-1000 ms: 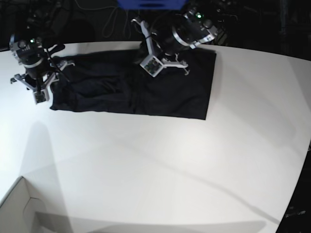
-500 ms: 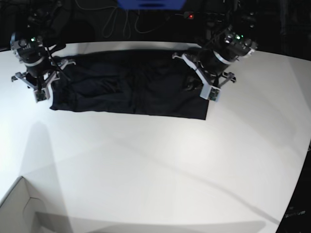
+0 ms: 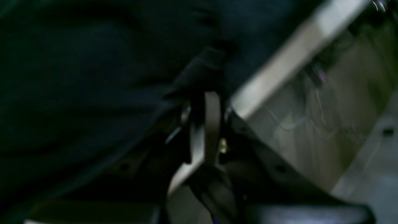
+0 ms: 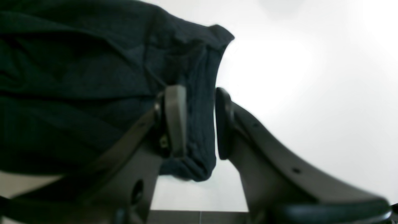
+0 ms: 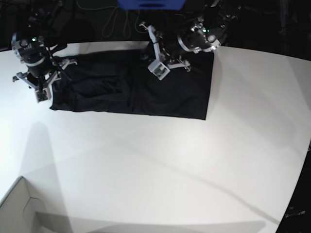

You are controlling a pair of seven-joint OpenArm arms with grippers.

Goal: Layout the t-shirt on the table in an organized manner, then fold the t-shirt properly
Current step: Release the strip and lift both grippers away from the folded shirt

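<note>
black t-shirt (image 5: pixel 131 92) lies flat at table's (image 5: pixel 160 165) 12 o'clock; right gripper (image 4: pixel 199 124) part open above its edge; left gripper (image 3: pixel 206 93) narrow, pinching the fabric.

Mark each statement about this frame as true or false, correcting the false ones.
1. The t-shirt lies spread along the far side of the table. True.
2. The right pincer has fabric between its fingers. False: it is part open above the shirt's edge.
3. The t-shirt is white. False: it is black, on a white table.
4. The left pincer hangs over the bare near half of the table. False: it is at the shirt's far edge.
5. A white box corner shows at the near left of the base view. True.
6. The shirt is folded into a small square. False: it lies as a wide rectangle.
</note>
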